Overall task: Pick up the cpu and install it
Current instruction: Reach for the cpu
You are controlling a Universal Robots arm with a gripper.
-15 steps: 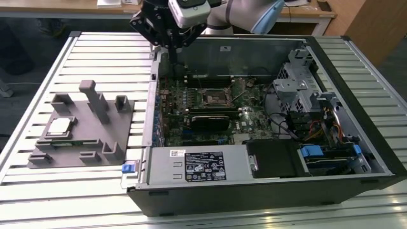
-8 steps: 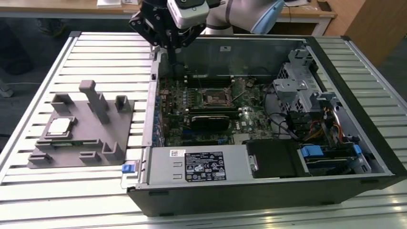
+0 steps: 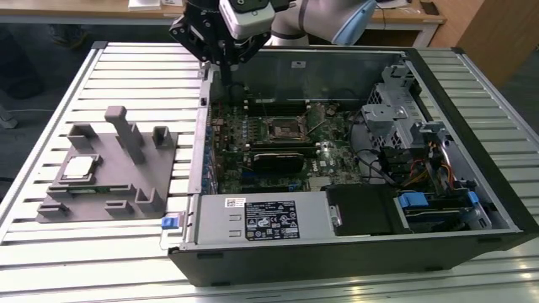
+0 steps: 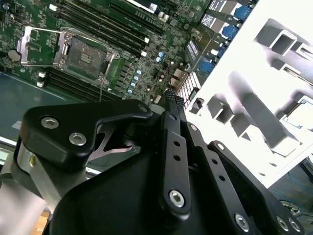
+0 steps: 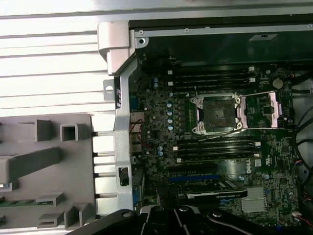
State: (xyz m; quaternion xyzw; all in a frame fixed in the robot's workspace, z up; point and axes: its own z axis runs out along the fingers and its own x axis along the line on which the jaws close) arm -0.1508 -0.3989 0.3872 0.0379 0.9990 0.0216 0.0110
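The claw (image 3: 223, 62) is held high over the wall of the open computer case (image 3: 354, 265) nearest the grey fixture (image 3: 113, 180), at the far end in the exterior view. It looks closed with nothing held: in the second wrist view its links are drawn together to one tip. The cpu (image 3: 78, 166) lies flat in its recess on the fixture, toward the exterior view's left, well apart from the claw and untouched. The cpu socket (image 5: 217, 114) on the motherboard (image 5: 161, 147) is seen empty, with its load plate (image 5: 266, 108) swung open beside it.

The step in hand is judged to be the reach for the cpu; the pick-up is not yet begun. To do it well:
- The claw should be opened wider than the chip before any descent and brought straight down over the recess.
- The tall posts (image 3: 126, 132) just beside the recess should be cleared.
- The chip is best taken by opposite edges and kept level. A firm but light grip is advised, since the thin part and its smooth metal top will likely slip or tilt.

The desk (image 3: 135, 69) is made of pale ribbed metal slats with grooves between them. Fixture and case stand on it side by side. Wooden furniture (image 3: 67, 9) is seen behind the desk, and dark floor beyond the exterior view's left edge.
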